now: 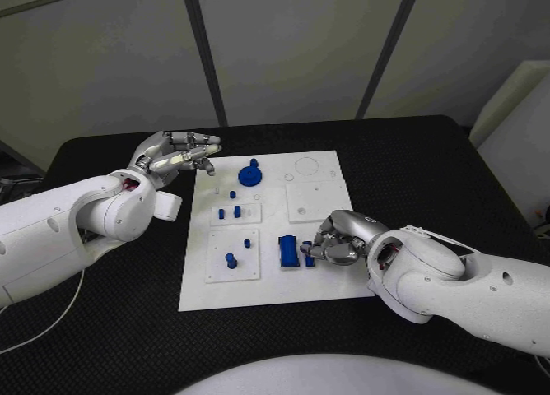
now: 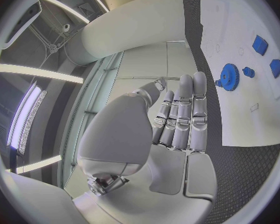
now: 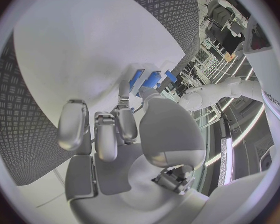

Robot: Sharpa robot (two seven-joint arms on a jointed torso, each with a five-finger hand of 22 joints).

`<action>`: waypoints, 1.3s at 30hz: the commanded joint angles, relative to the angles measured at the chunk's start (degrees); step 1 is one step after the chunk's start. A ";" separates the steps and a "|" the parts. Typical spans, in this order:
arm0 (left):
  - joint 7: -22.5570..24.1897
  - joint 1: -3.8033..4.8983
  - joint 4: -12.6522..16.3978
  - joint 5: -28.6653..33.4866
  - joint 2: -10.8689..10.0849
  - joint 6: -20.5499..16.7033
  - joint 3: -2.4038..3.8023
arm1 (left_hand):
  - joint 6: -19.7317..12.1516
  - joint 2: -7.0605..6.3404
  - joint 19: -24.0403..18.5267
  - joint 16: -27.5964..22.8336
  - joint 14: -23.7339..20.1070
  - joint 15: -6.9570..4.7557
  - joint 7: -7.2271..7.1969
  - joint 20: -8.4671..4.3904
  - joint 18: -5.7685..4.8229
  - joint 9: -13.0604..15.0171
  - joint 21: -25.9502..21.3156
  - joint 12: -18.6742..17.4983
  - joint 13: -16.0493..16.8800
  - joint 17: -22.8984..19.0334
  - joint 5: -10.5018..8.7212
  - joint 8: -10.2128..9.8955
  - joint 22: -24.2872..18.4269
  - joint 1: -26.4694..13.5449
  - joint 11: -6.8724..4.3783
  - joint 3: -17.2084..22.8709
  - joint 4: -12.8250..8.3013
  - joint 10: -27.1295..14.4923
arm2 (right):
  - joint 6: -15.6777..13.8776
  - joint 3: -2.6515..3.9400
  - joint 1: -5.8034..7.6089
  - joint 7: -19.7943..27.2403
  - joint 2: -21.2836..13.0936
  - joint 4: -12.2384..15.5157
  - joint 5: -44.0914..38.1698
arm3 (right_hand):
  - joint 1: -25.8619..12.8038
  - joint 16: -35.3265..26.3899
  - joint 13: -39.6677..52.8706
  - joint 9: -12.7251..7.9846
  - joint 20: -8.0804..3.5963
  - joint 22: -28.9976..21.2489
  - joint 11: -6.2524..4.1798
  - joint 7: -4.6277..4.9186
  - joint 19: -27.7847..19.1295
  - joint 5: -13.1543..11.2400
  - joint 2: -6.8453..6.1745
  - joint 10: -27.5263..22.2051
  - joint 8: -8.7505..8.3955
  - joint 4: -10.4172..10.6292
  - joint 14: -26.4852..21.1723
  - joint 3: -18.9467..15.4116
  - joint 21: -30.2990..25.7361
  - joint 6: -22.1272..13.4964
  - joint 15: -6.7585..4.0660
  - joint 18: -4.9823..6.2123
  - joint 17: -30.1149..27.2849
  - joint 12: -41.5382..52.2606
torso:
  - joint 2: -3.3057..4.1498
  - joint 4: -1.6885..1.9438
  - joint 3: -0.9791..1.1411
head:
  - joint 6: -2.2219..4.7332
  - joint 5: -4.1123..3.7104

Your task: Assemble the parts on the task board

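Assembly looks partly done: on the board (image 1: 317,284) the gear (image 1: 249,174) and several pegs (image 1: 231,262) stand seated, while the right hand (image 1: 334,239) curls over a blue block (image 1: 288,252), seemingly gripping a piece beside it, and the left hand (image 1: 178,151) hovers empty, fingers loosely curled.

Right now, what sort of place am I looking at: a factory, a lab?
Likely a robotics lab or test cell. A black table holds a white task board with small blue parts, plain wall panels stand behind it, and strip lights run overhead.
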 commanded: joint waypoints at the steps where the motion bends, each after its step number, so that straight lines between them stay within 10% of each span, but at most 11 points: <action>1: -0.03 0.09 0.03 0.14 0.08 0.77 0.04 | -0.30 0.57 -0.46 -0.22 -0.42 0.01 0.10 0.03 -1.08 0.00 -0.20 0.19 0.07 -0.08 -0.27 0.14 -0.07 -0.03 -0.06 -0.15 -0.16 -0.51 | 0.34 0.00 0.03 0.13 -0.10 0.17 -0.13 | -0.53 0.20 2.28 0.07 -0.23 0.10 -0.06 0.17 0.33 -0.35 0.00 0.39 0.31 0.00 5.93 -0.46 0.28 0.10 -0.41 -0.92 14.97 0.28 | -0.03 -0.02 0.01 | -0.03 -0.02; 8: -0.04 0.08 -0.05 0.14 0.09 0.76 0.04 | -0.30 0.57 -0.46 -0.22 -0.42 0.01 0.10 0.03 -1.08 0.00 -0.20 0.19 0.07 -0.08 -0.27 0.14 -0.07 -0.03 -0.06 -0.15 -0.16 -0.51 | -0.15 0.00 0.03 0.66 -1.12 0.63 -0.40 | 4.29 0.14 1.92 0.44 -0.33 -0.05 -0.16 0.12 0.15 -5.78 -0.91 0.02 0.52 -2.02 5.90 -1.66 0.06 -0.38 -0.49 -0.87 14.86 -0.43 | -0.05 0.02 0.07 | -0.08 0.00; 15: 0.62 0.05 -0.25 0.14 0.11 0.56 0.04 | -0.35 0.62 -0.51 -0.21 -0.46 0.05 0.12 0.06 -1.10 -0.01 -0.22 0.29 0.06 -0.15 -0.28 0.20 -0.08 -0.20 -0.03 -0.23 -0.08 -0.63 | -6.00 0.00 0.03 5.85 -2.51 0.82 2.66 | 5.69 -1.54 -2.72 -0.81 0.52 -3.86 1.55 2.21 -2.21 -9.02 -1.59 -3.42 -2.52 -1.04 5.24 -4.31 -3.06 -5.09 0.78 -0.11 12.02 -6.77 | -0.23 -0.01 0.04 | 0.30 0.03; 20: 2.76 -0.01 -0.73 0.57 0.15 0.04 0.04 | -0.55 0.46 -0.76 -0.14 -0.61 0.17 0.00 0.26 -1.14 -0.02 -0.52 0.79 0.11 -0.31 -0.35 0.39 -0.29 -1.16 -0.05 -0.90 0.40 -0.73 | -12.18 0.02 0.75 17.88 -3.66 -1.18 15.62 | 9.59 -13.49 -19.14 -2.75 3.09 -27.78 4.64 5.50 -18.67 -8.22 -1.50 -17.59 -6.41 -0.46 -0.46 -6.03 -24.43 -11.26 3.64 4.41 -4.25 -28.24 | -0.83 -0.02 -0.03 | 0.81 -0.02; 25: 5.99 -0.10 -1.20 3.41 0.15 -2.03 0.04 | -0.89 0.23 -3.01 -2.52 -4.40 0.77 -0.08 0.88 -1.32 -0.01 -2.70 2.29 0.33 -1.74 -0.34 0.90 -1.64 -2.48 0.01 -2.55 1.28 -0.22 | -10.97 0.02 3.88 33.36 -3.15 -7.84 37.68 | 17.68 -39.36 -28.47 -4.46 5.44 -36.09 6.95 7.70 -26.47 -8.76 0.88 -28.02 -7.48 -1.97 -15.87 -4.83 -35.76 -13.66 6.00 5.06 -31.16 -38.92 | -1.91 -0.29 -0.26 | 1.56 -0.14; 30: 8.51 -0.15 -3.02 7.29 1.02 -3.84 0.04 | -0.46 0.68 -11.27 -13.00 -10.41 2.56 -0.17 2.85 -1.63 -0.02 -11.07 3.49 0.07 -7.38 -0.31 2.10 -7.38 -3.13 0.33 -4.34 2.56 1.75 | -7.07 0.04 6.55 43.90 0.18 -17.61 51.91 | 26.14 -54.44 -43.48 -8.35 7.03 -41.99 7.60 8.44 -29.77 -17.61 3.69 -27.72 -9.24 -3.31 -20.88 -0.16 -44.79 -12.71 7.98 5.78 -40.34 -51.63 | -3.22 -0.76 -0.61 | 2.94 -0.20; 34: 10.45 -0.54 -5.02 9.31 2.12 -4.69 0.05 | -0.75 0.72 -14.58 -23.05 -9.18 3.28 -0.94 5.00 -0.91 -0.10 -18.05 0.97 -0.52 -11.42 -0.24 1.23 -14.21 -4.05 0.28 -8.02 4.55 3.92 | -4.67 0.05 7.26 48.85 4.77 -25.65 57.20 | 29.34 -67.78 -54.96 -12.52 9.23 -45.59 8.99 8.21 -32.73 -20.34 2.63 -23.17 -12.50 -3.61 -24.43 3.65 -50.62 -10.93 9.56 5.08 -49.48 -60.01 | -4.56 -1.91 -0.77 | 4.91 1.11; 39: 11.80 -1.06 -8.94 11.11 4.83 -6.25 0.06 | -1.17 1.96 -18.04 -32.73 -9.41 4.92 -1.35 6.72 -0.93 -0.18 -23.88 -4.47 -0.50 -14.36 -0.31 -1.21 -20.67 -3.22 0.92 -10.80 5.80 5.86 | -2.11 0.09 7.59 52.79 10.15 -34.26 61.14 | 27.28 -77.85 -64.47 -16.32 11.34 -49.27 10.19 8.54 -33.04 -20.27 1.51 -21.19 -15.68 -2.72 -24.44 5.51 -55.83 -9.24 11.32 5.39 -56.94 -66.44 | -5.72 -1.88 -0.74 | 7.26 1.72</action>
